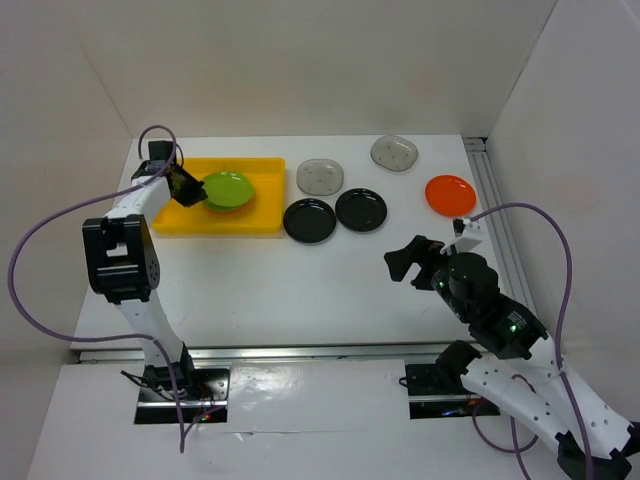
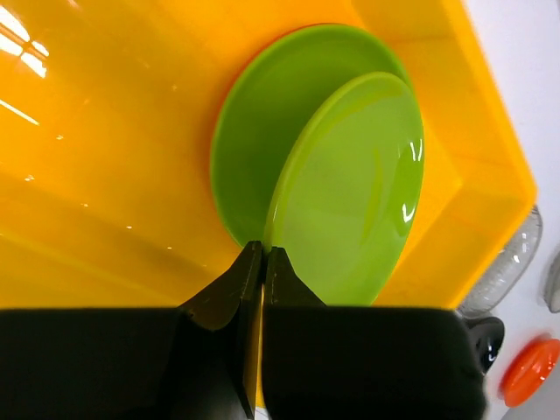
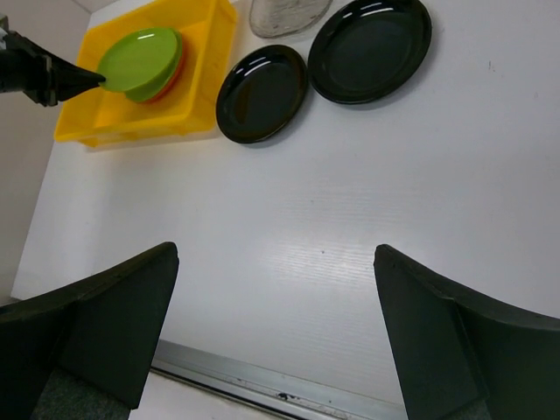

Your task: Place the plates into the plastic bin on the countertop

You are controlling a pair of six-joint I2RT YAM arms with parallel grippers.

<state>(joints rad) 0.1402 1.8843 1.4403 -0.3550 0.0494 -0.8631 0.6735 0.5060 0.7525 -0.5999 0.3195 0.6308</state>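
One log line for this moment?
left gripper shut on green plate above yellow bin | right gripper open, empty | outside bin: two black plates, two grey plates, orange plate

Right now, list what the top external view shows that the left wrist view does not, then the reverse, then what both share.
Only top external: the right end effector, open above the countertop. Only left wrist: nothing. Both: the left end effector shut on the rim of a tilted lime green plate, with a second green plate lying beneath it, plus the yellow bin and the orange plate outside it.
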